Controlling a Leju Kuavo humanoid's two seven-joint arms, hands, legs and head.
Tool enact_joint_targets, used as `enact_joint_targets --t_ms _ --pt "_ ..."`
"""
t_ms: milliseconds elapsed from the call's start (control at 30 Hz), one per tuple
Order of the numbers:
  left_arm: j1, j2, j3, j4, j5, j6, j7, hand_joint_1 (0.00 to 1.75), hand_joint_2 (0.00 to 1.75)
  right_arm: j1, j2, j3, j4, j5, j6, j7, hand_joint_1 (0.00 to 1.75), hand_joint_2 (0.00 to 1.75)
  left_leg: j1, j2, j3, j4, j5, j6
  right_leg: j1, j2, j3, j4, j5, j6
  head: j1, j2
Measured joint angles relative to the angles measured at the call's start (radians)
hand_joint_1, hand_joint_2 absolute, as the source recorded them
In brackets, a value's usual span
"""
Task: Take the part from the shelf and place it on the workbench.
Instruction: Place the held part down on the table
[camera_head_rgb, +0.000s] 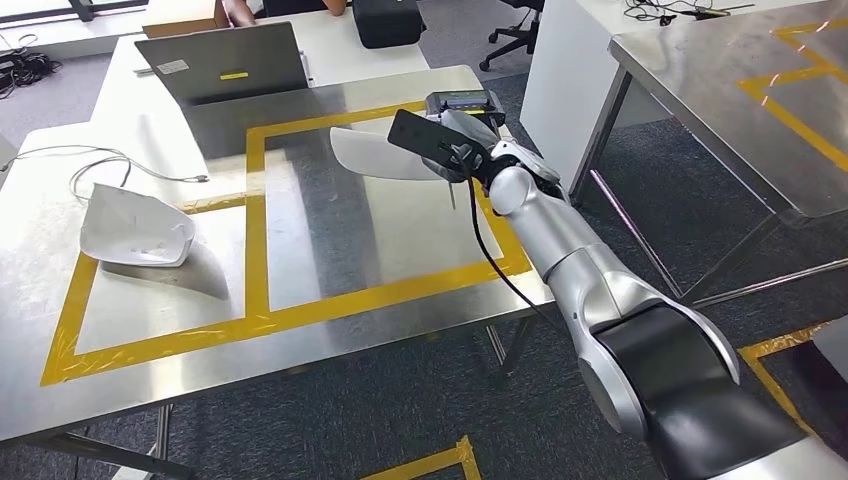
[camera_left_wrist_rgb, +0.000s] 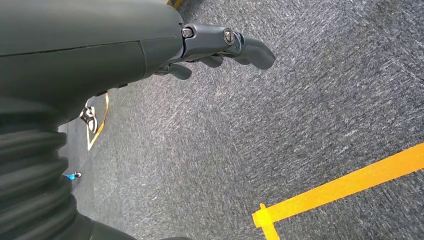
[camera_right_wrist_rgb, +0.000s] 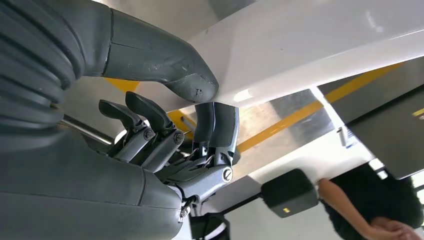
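Observation:
A curved white part (camera_head_rgb: 375, 155) hangs low over the steel workbench (camera_head_rgb: 330, 330), at the far right side of the yellow taped rectangle (camera_head_rgb: 255, 320). My right hand (camera_head_rgb: 468, 150) holds it by its right end. In the right wrist view the thumb (camera_right_wrist_rgb: 187, 82) presses on one face of the white part (camera_right_wrist_rgb: 325, 45) and the dark fingers (camera_right_wrist_rgb: 217, 125) curl under it. I cannot tell whether the part touches the bench. My left hand (camera_left_wrist_rgb: 220, 47) hangs over grey carpet, fingers loosely extended and holding nothing.
A second white part (camera_head_rgb: 135, 228) lies at the bench's left. A grey laptop (camera_head_rgb: 225, 62), a cable (camera_head_rgb: 110, 165) and a black bag (camera_head_rgb: 388, 20) sit farther back. Another steel table (camera_head_rgb: 740, 90) stands to the right. A person (camera_right_wrist_rgb: 370, 210) is beyond the bench.

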Motion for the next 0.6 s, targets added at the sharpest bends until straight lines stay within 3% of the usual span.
enact_joint_targets --t_ms 333,567,600 --pt "-0.027 -0.009 0.0 0.0 -0.016 0.004 -0.003 0.0 1.75 -0.039 0.143 0.048 0.012 0.042 0.018 0.031 1.75 1.75 0.0 0.0 0.001 0.0 0.0 0.0 0.0 0.0 0.001 0.0 0.0 0.0 0.0 0.0" --pt "-0.031 -0.018 0.0 0.001 -0.006 0.006 -0.018 0.0 1.75 -0.05 0.184 0.06 0.018 0.053 0.007 0.066 1.75 1.75 0.0 0.0 0.002 0.001 0.0 0.0 0.0 0.0 0.003 -0.001 0.0 0.0 0.0 0.0" --pt "-0.031 -0.019 0.0 0.002 -0.002 0.006 -0.021 0.0 1.75 -0.051 0.187 0.062 0.019 0.055 0.0 0.079 1.31 1.31 -0.001 0.0 0.002 0.001 0.0 0.0 0.0 0.0 0.003 -0.001 0.0 0.0 0.0 0.0"
